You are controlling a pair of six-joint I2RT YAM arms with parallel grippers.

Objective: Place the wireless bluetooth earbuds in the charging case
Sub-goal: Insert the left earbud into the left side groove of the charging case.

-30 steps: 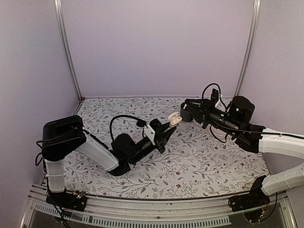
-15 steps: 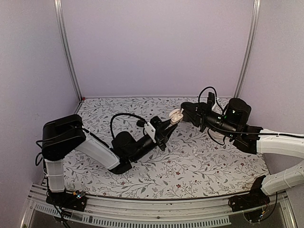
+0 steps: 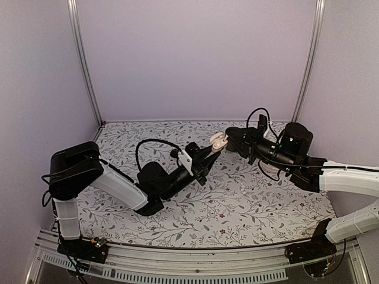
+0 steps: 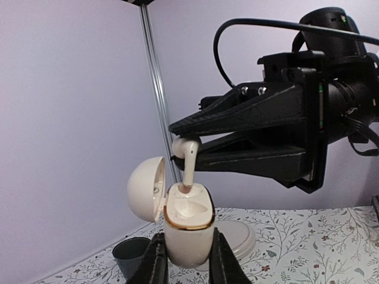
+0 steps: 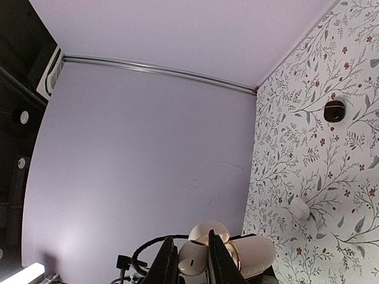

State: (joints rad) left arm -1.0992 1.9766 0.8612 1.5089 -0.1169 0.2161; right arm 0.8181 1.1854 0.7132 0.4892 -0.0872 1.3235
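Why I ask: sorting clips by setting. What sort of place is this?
Probably a robot test cell: plain lilac walls, metal corner rails, floral table cover, left gripper holding a charging case.

Left arm point(image 3: 118, 186): stretched low from its base toward the middle, forearm angled up to the right
Left tool point(image 3: 211, 151): tilted upward, both fingers point(image 4: 155, 263) closed on the lower body of the charging case point(image 4: 188, 236)
Right arm point(image 3: 349, 177): reaches in from the right, elbow bent, wrist pointing left
Right tool point(image 3: 228, 139): long fingers pinched together on the earbud point(image 4: 188, 158)
Tools together: tip to tip, right just above left, both raised off the desk point(image 3: 249, 207)
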